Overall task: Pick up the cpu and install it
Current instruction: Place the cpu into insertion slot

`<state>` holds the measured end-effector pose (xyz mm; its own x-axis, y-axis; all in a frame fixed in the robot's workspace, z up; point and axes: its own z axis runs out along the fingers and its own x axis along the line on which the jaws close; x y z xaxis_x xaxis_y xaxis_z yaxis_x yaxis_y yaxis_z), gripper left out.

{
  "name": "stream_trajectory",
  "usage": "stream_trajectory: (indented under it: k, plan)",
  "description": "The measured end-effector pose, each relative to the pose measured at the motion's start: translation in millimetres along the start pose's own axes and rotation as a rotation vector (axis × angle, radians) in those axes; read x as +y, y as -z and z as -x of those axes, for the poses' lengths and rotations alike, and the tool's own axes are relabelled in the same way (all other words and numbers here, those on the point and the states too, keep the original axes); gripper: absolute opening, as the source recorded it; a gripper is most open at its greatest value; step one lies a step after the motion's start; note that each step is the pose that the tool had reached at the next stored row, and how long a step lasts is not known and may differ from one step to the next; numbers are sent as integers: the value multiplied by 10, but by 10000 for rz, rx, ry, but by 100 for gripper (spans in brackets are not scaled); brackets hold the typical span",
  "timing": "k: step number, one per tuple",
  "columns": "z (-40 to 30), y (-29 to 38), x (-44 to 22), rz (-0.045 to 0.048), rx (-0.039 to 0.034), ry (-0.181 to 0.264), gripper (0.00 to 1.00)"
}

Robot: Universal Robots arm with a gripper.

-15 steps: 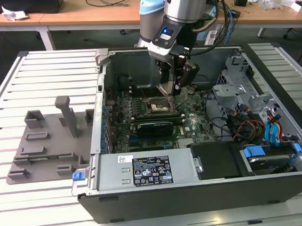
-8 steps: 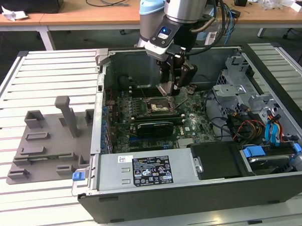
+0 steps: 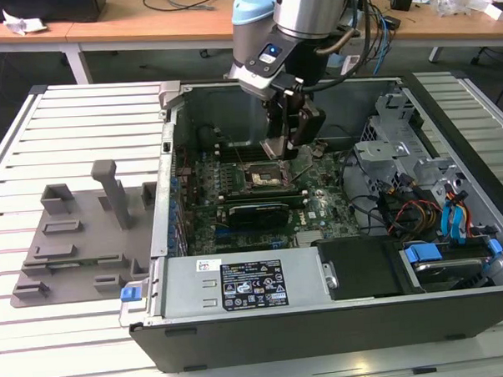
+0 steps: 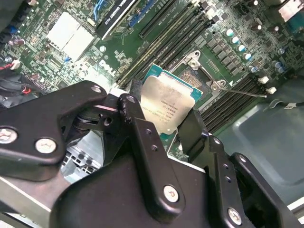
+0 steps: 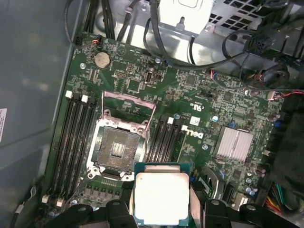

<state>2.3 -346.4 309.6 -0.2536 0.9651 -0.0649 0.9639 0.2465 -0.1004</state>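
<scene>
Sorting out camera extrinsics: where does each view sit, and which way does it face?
Exterior view: off the arm, raised, looking down into the open computer case; shows the arm and gripper.
Second wrist view: on the wrist, looking obliquely past the fingers at the cpu they clamp.
First wrist view: on the wrist, looking straight down on the motherboard and empty socket; gripper links show.
Both wrist views share cpu and socket.
</scene>
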Motion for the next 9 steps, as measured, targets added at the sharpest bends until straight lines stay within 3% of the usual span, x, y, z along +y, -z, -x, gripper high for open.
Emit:
stream_trajectory:
  k: [9]
  plan:
    - [0, -1, 0, -97, 13, -1107, 55]
